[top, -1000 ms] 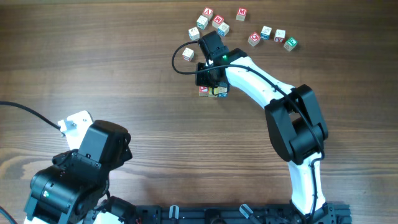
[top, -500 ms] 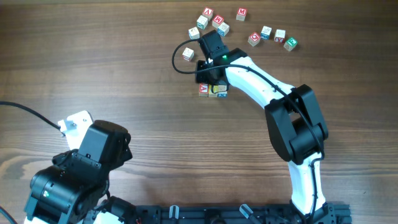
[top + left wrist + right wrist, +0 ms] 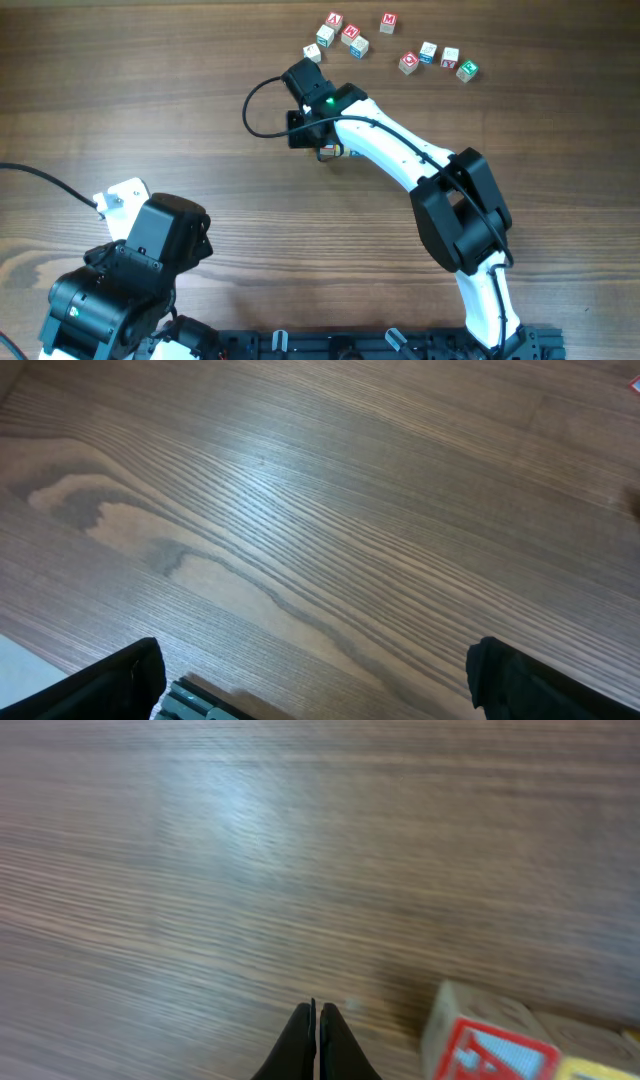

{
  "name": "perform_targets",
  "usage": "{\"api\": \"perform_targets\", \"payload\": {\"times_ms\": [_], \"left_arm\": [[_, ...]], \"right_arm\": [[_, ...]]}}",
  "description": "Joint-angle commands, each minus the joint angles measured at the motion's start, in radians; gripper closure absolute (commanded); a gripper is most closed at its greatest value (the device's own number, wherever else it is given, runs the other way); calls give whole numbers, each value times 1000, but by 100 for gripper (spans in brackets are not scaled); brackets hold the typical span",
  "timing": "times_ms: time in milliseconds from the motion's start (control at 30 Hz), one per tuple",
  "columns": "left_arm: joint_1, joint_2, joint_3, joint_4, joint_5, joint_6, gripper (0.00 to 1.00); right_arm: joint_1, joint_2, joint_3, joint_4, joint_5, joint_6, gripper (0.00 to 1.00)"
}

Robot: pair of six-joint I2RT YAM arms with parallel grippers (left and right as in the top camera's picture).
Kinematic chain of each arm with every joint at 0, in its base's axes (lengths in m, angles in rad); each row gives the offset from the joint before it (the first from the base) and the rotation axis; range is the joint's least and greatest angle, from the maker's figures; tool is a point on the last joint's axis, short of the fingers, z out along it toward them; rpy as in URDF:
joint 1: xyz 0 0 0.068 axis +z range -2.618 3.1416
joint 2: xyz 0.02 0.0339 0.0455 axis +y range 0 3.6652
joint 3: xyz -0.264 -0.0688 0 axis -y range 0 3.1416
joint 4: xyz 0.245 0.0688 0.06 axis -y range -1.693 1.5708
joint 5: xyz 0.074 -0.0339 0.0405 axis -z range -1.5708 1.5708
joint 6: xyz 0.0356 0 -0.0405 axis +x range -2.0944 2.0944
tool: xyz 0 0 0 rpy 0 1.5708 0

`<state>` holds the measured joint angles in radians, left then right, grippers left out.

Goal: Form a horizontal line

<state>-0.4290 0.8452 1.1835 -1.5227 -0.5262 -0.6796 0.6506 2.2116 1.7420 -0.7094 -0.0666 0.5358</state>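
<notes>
In the right wrist view the red-faced cube (image 3: 488, 1050) with a white letter sits at the lower right, with a sliver of the yellow cube (image 3: 604, 1070) touching its right side. The white cube with blue-green print is hidden. My right gripper (image 3: 317, 1012) is shut and empty, low over bare wood just left of the red-faced cube. From overhead the right gripper (image 3: 303, 133) and arm cover the row; only bits of the red-faced, yellow and blue cubes show. My left gripper (image 3: 320, 680) is open and empty over bare wood at the near left.
Several other letter cubes lie loose at the back, one cluster around (image 3: 340, 35) and another around (image 3: 440, 58). A black cable (image 3: 258, 100) loops left of the right wrist. The left arm (image 3: 130, 275) sits at the near left.
My right gripper has swung left, from over the cube row to its left end. The loose white cube that lay left of the wrist is now hidden under it. The left arm has not moved.
</notes>
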Motion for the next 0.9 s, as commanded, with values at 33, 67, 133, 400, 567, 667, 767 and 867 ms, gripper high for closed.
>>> {"api": "perform_targets", "payload": {"times_ms": [33, 67, 133, 400, 567, 667, 767, 867], "left_arm": [[2, -3, -2, 0, -2, -17, 0], [2, -3, -2, 0, -2, -17, 0], [2, -3, -2, 0, -2, -17, 0], [2, -3, -2, 0, -2, -17, 0], [2, -3, -2, 0, -2, -17, 0], [2, -3, -2, 0, -2, -17, 0], [2, -3, -2, 0, -2, -17, 0], [2, -3, -2, 0, -2, -17, 0]], "right_arm": [[0, 9, 12, -40, 78, 22, 95], [0, 10, 11, -39, 77, 23, 95], [0, 14, 11, -34, 77, 22, 95], [0, 46, 11, -40, 70, 24, 95], [0, 67, 11, -44, 74, 35, 95], [0, 69, 11, -56, 90, 45, 95], [0, 69, 11, -62, 100, 52, 95], [0, 69, 11, -64, 116, 71, 95]]}}
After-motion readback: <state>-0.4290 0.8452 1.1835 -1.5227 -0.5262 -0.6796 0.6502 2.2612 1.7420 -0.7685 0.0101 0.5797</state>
